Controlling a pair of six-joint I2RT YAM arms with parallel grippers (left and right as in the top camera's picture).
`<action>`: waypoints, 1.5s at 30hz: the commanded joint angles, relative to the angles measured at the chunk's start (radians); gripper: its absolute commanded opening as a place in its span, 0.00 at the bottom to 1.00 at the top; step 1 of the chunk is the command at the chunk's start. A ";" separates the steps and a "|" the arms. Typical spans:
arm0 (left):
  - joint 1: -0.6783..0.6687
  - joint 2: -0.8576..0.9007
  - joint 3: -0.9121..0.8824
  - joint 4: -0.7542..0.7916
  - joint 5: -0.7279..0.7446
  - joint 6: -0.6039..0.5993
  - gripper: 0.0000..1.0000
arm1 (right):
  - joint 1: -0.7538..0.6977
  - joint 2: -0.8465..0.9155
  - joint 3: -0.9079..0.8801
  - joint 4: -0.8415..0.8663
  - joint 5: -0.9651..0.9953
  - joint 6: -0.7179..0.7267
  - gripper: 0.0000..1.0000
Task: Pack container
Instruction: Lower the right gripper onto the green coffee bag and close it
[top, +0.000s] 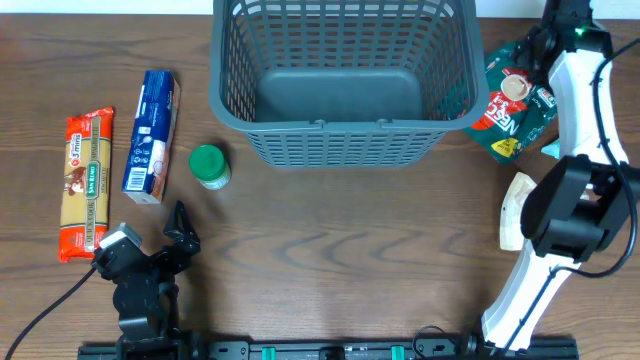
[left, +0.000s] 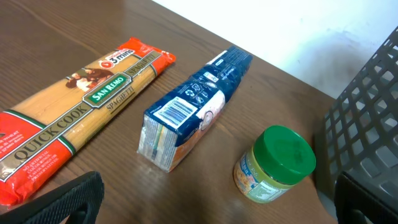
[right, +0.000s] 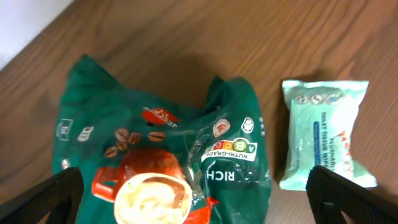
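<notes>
Packing looks not yet begun. From overhead, the large dark grey slotted plastic basket (top: 330, 127) that serves as the container sits at upper centre of the frame on the brown wooden desk (top: 350, 260). It is empty, mouth up toward the camera, with its long axis running left to right. At upper right the right pincer (top: 542, 45) hangs over a crumpled green foil coffee bag (top: 505, 110) lying close by the basket's right wall; whether they touch I cannot tell. At lower left the left pincer (top: 183, 230) points up the frame. Above it lie a red-and-yellow spaghetti packet (top: 85, 185), a long blue packet (top: 150, 135) and a small green-lidded jar (top: 210, 167), all apart from the basket.

In the left wrist view, the fingertips sit in the two lower corners, so this pincer is spread wide and empty. The jar is nearest, and the lattice wall fills the right edge.

In the right wrist view, the tips again sit in the lower corners, wide and empty, with the bag below and between them. A pale teal sachet (right: 326, 134) lies just beside the bag on the right.

Taking the bag seems the step in hand. Done well, the pincer descends centred on the puffy middle rather than a loose edge, stays clear of the sachet and closes firmly on the slippery foil. It then lifts above the thick rim before carrying left and releases low over the flat bottom.
</notes>
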 joint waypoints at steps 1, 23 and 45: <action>0.005 -0.006 -0.021 -0.005 -0.004 -0.005 0.99 | -0.005 -0.004 0.019 0.008 0.023 0.056 0.99; 0.005 -0.006 -0.021 -0.005 -0.004 -0.005 0.99 | 0.012 -0.016 0.019 -0.104 0.005 0.293 0.99; 0.005 -0.006 -0.021 -0.005 -0.004 -0.005 0.99 | 0.000 -0.016 0.019 0.056 -0.219 0.072 0.99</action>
